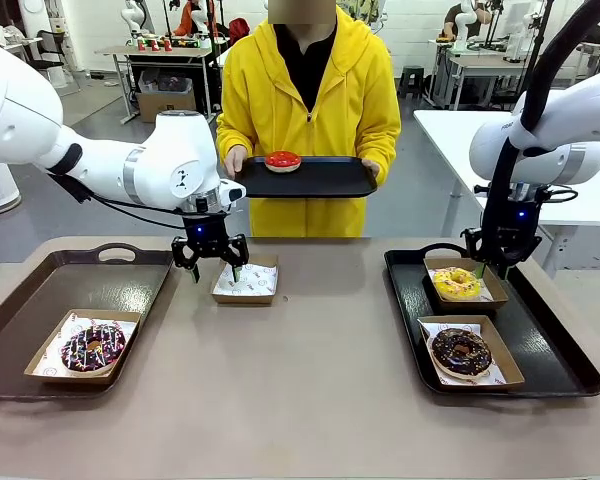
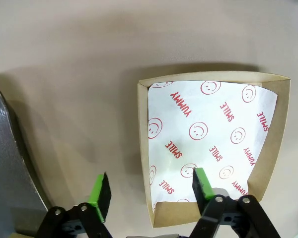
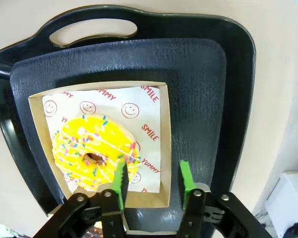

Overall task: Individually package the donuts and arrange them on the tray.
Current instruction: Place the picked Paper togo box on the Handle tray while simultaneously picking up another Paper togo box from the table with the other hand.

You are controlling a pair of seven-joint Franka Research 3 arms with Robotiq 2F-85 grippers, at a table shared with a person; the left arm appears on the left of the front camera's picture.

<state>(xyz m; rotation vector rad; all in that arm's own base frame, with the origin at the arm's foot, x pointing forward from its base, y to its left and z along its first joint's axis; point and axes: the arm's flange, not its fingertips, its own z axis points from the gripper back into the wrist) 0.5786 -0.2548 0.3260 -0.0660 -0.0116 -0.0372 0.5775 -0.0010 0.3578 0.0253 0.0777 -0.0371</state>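
White arms [image 1: 130,165], black grippers [image 1: 211,262] (green pads), yellow-hooded person [image 1: 310,90]

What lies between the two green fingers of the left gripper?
In the left wrist view, the left gripper straddles the near-left wall of the empty box.

Front: faces across table [image 1: 310,400] toward person. Wrists: look down close; empty box [image 2: 208,144], yellow donut [image 3: 94,151] shared with front.
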